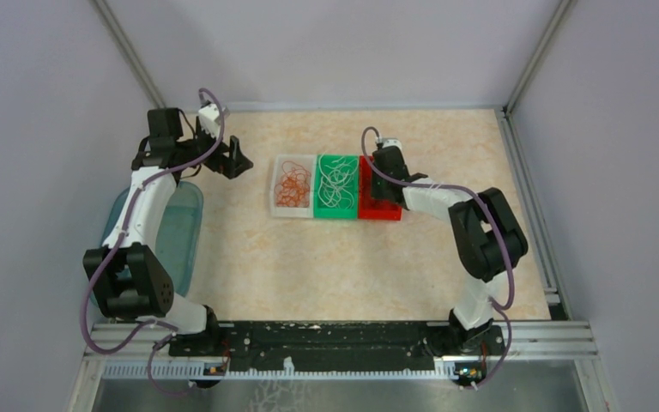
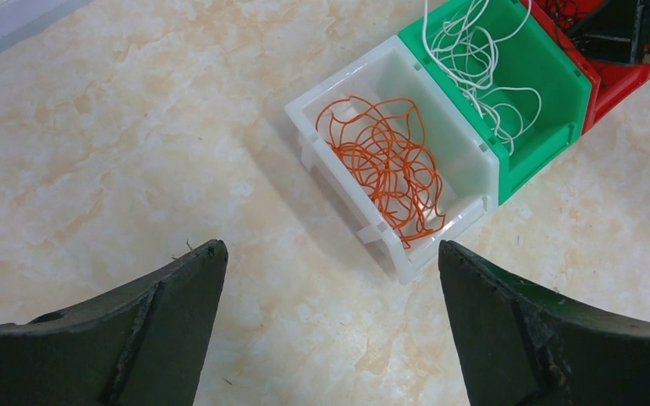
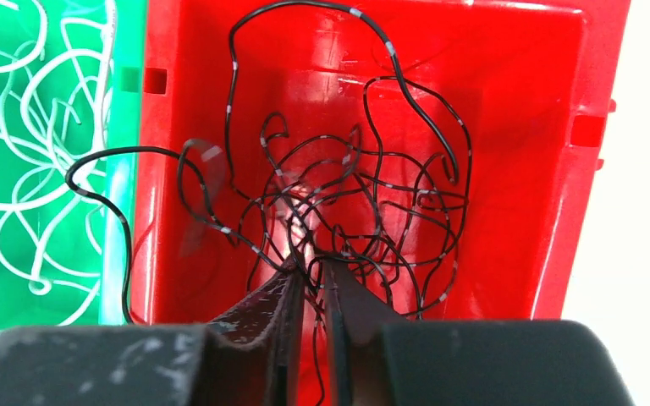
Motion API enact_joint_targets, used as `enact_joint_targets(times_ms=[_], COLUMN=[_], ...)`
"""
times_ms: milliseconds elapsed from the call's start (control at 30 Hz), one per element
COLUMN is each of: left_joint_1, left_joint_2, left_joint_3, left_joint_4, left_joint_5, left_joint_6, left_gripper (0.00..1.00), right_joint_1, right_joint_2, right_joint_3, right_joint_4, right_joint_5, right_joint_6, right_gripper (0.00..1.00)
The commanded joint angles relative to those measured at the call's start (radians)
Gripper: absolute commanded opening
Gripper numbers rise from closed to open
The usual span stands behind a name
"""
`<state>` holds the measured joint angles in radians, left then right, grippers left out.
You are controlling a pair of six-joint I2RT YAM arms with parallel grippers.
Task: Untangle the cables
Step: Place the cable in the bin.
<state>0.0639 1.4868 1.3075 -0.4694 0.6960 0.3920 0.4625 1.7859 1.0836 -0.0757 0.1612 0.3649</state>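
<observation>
The cables lie sorted by colour in three bins set side by side. Orange cables [image 1: 292,186] [image 2: 385,161] fill the white bin [image 2: 338,80], and white cables [image 1: 336,182] [image 2: 478,59] fill the green bin [image 2: 550,93]. Black cables [image 3: 347,194] form a tangle in the red bin [image 3: 516,169]. One black strand [image 3: 93,169] loops over the red bin's left wall towards the green bin. My right gripper [image 1: 383,163] [image 3: 311,266] reaches down into the red bin. Its jaws stand a narrow gap apart, with a black strand running loose between them. My left gripper [image 1: 238,159] [image 2: 330,249] hovers wide open and empty, left of the white bin.
A clear bluish tub [image 1: 184,232] sits at the table's left edge, beside the left arm. Aluminium frame rails [image 1: 528,197] run along the right and near edges. Grey walls enclose the table on three sides.
</observation>
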Motion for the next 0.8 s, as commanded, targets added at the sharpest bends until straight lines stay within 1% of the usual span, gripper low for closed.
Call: enact_joint_targets(times_ms=[0,67,133,267,433,567,600,700,767], left_joint_1=[0.011,0.010,0.011,0.010,0.010,0.010,0.010,0.010,0.010], left_joint_2=[0.001,0.000,-0.002,0.001,-0.003,-0.004,-0.004,-0.005,-0.002], left_joint_3=[-0.014,-0.013,-0.014,-0.020,-0.026,-0.054,-0.075,-0.153,-0.226], left_joint_4=[0.012,0.012,0.012,0.016,0.016,0.043,0.055,0.131,0.224], left_joint_5=[-0.001,0.005,0.014,0.015,0.003,-0.015,-0.025,-0.057,-0.061], left_joint_6=[-0.001,-0.002,-0.001,-0.008,-0.009,-0.018,-0.019,-0.040,-0.070], left_gripper=[1.00,1.00,1.00,1.00,1.00,1.00,1.00,1.00,1.00], right_joint_1=[-0.005,-0.005,-0.005,-0.005,-0.005,-0.006,-0.008,-0.032,-0.078], right_joint_2=[-0.023,-0.062,-0.108,-0.202,-0.298,-0.405,-0.436,-0.535,-0.595], right_joint_3=[0.057,0.058,0.062,0.090,0.095,0.056,0.036,-0.034,-0.097], right_joint_4=[-0.009,-0.022,-0.039,-0.103,-0.167,-0.202,-0.203,-0.200,-0.192], right_joint_5=[0.030,0.035,0.043,0.048,0.055,0.104,0.130,0.220,0.248], right_joint_6=[0.022,0.015,0.009,-0.004,-0.011,-0.007,-0.008,-0.016,0.003], right_gripper=[0.21,0.31,0.38,0.48,0.59,0.75,0.78,0.80,0.82])
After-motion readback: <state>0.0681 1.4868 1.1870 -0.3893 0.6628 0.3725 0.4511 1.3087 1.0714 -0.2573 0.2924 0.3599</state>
